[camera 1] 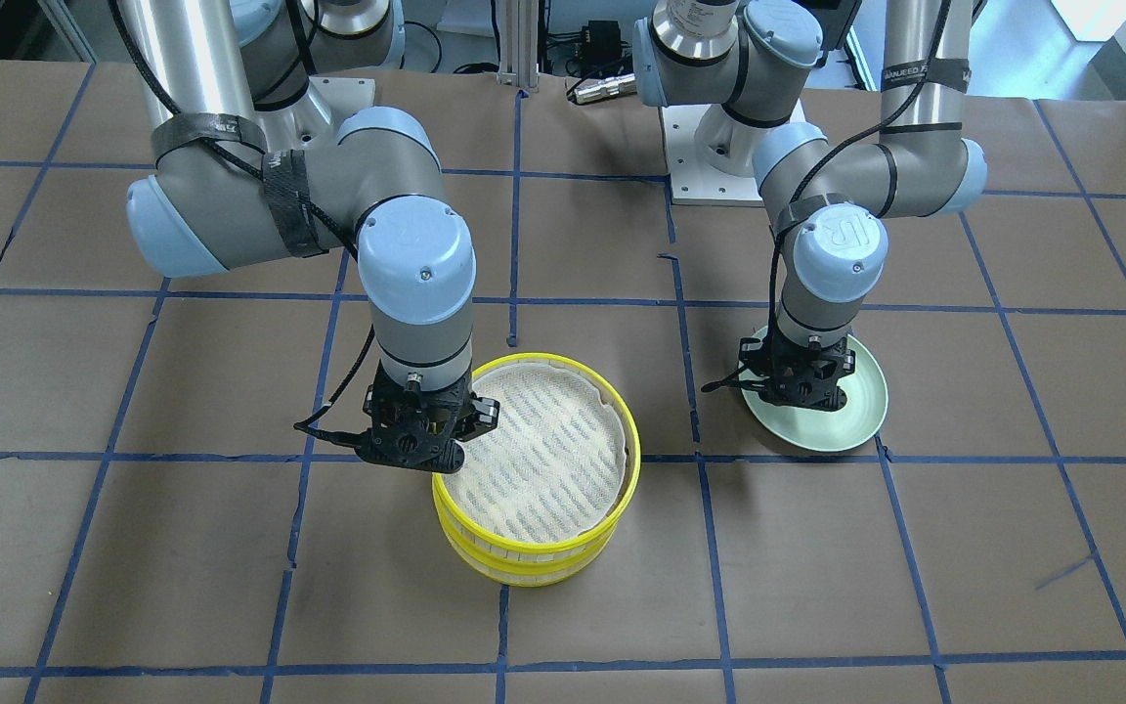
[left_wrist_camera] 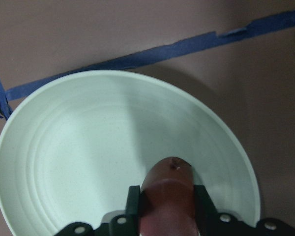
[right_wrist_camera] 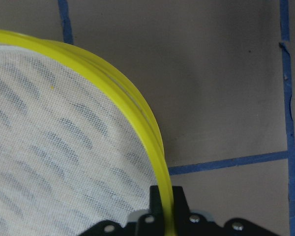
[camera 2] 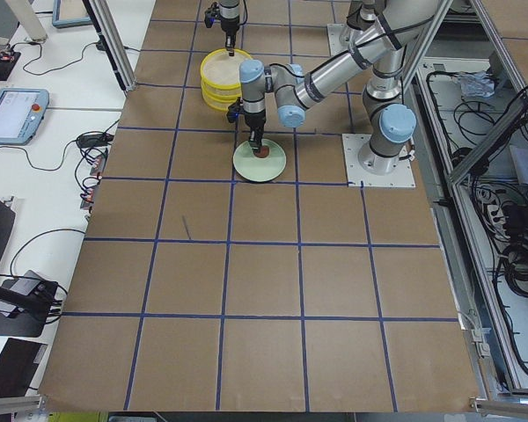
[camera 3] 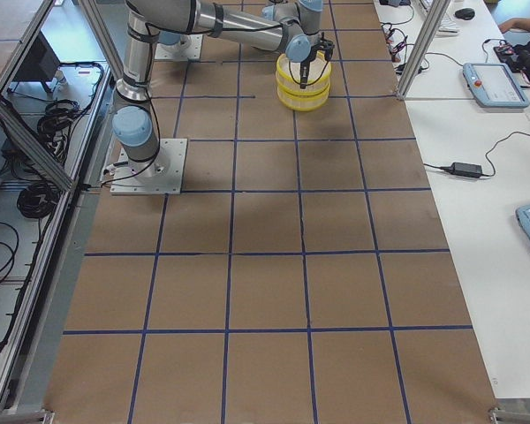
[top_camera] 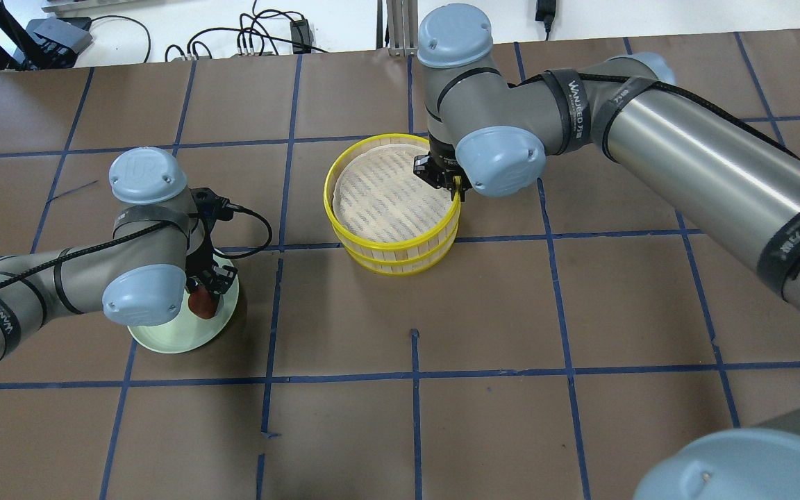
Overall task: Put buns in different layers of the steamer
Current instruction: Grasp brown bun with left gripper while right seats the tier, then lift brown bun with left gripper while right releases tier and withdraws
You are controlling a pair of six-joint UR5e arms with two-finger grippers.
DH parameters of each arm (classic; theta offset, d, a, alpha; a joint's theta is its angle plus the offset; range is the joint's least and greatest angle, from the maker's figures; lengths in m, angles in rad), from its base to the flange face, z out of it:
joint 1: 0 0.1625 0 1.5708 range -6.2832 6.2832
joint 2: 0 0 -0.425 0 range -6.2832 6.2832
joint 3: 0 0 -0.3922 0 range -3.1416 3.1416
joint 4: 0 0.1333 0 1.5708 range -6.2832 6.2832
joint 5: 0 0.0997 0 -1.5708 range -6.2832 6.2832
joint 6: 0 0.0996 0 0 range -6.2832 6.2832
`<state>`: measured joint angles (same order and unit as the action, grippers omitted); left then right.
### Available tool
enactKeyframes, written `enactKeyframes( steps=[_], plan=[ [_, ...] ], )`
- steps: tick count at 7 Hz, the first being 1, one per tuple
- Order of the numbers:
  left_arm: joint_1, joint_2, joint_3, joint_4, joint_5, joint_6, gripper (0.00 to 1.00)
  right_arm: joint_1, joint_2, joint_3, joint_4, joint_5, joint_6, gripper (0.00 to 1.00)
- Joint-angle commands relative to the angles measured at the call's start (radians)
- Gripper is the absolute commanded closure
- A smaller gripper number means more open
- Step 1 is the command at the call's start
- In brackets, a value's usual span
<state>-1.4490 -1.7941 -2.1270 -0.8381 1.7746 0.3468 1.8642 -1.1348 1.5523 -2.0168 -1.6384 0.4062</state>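
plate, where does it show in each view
Front-facing: plate right of centre.
Overhead: plate left side.
Exterior left: plate upper middle.
Exterior right: not visible.
Left wrist: plate fills the picture.
Right wrist: absent.
Landmark: yellow steamer beside it.

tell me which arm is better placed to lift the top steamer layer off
Right. The right gripper is clamped on the top layer's yellow rim. The left gripper is away at the green plate, closing on a brown bun.
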Motion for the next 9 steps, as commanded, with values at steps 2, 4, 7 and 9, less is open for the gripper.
enactKeyframes(
  steps=[2, 4, 7, 9],
  plan=[
    [-0.011, 0.025, 0.103, -0.007, 0.008, 0.006, 0.98, 0.000, 0.009, 0.017, -0.039, -0.003, -0.001, 0.97],
    [-0.017, 0.071, 0.125, -0.019, -0.001, 0.011, 0.98, -0.002, 0.009, 0.035, -0.042, -0.003, 0.000, 0.95],
    [-0.062, 0.125, 0.227, -0.080, -0.079, 0.005, 0.98, -0.002, 0.000, 0.037, -0.040, 0.002, 0.005, 0.91],
    [-0.088, 0.121, 0.339, -0.180, -0.104, -0.009, 0.98, -0.002, -0.002, 0.037, -0.040, 0.002, -0.007, 0.01]
  ],
)
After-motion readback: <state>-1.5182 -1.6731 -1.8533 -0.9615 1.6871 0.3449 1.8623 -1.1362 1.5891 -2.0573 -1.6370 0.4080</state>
